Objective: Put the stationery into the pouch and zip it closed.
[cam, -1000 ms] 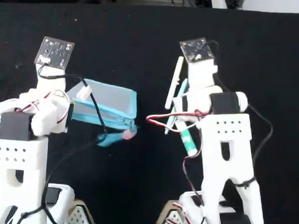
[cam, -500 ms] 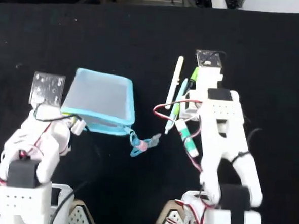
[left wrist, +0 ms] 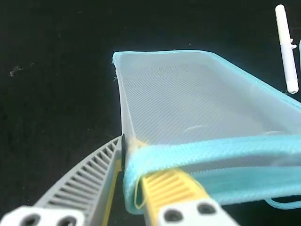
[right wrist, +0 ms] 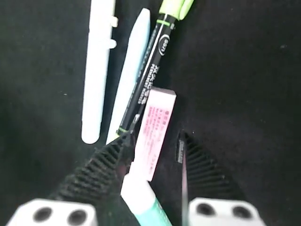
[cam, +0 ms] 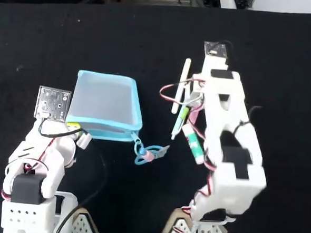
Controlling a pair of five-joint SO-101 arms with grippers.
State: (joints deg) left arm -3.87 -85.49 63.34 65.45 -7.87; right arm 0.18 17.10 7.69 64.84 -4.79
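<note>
A translucent pouch (cam: 106, 104) with light blue trim is held up over the black table, its zip side nearest the arms. My left gripper (left wrist: 130, 153) is shut on the pouch's (left wrist: 188, 103) blue zip edge at one corner (cam: 76, 128). My right gripper (right wrist: 153, 147) hangs open over the stationery, its fingers either side of a pink eraser (right wrist: 153, 129). Beside the eraser lie a white pen (right wrist: 96, 70), a pale blue pen (right wrist: 129, 80), a black and green marker (right wrist: 151, 61) and a white and teal tube (right wrist: 146, 202). In the high view, the right arm (cam: 224, 110) covers part of this group.
The pouch's blue loop zip pull with a pink tag (cam: 148, 153) lies on the table between pouch and stationery. The white pen (cam: 182, 84) and the tube (cam: 194, 144) stick out from under the right arm. Black cloth covers the whole table (cam: 285, 61).
The pouch, held up and tilted a second ago, is still held up by the left arm. The right arm swung forward and down over the stationery.
</note>
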